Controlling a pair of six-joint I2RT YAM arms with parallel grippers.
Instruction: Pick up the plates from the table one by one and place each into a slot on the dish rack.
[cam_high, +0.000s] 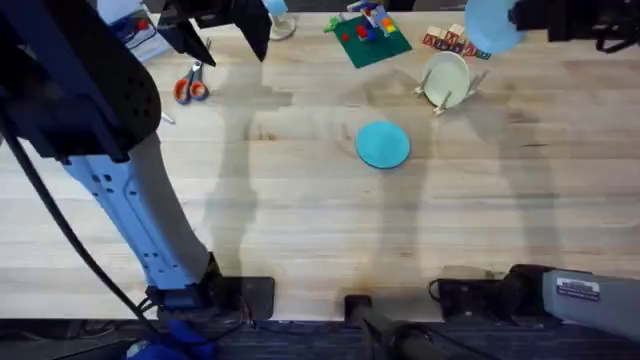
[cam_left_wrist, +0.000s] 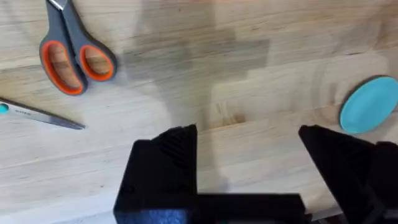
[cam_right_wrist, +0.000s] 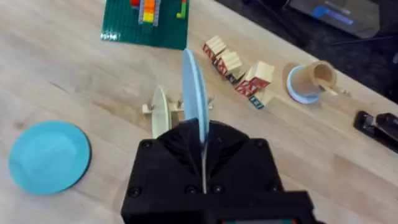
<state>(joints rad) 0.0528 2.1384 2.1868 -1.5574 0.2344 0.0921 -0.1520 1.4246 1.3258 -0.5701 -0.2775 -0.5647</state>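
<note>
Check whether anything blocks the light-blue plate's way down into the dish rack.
One slot is taken: a cream plate already stands in the dish rack. The right gripper holds the light-blue plate on edge above the rack, and nothing visible lies between it and the pegs beside the cream plate.

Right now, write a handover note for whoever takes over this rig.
Right gripper: shut on the pale light-blue round plate, held on edge above the small light-wood dish rack.
Left gripper: open, holding nothing, over the wooden table near the orange-handled scissors.
A cream plate stands in the rack.
Teal round plate: flat on the table.
Left: slot the blue plate, then the teal.
</note>
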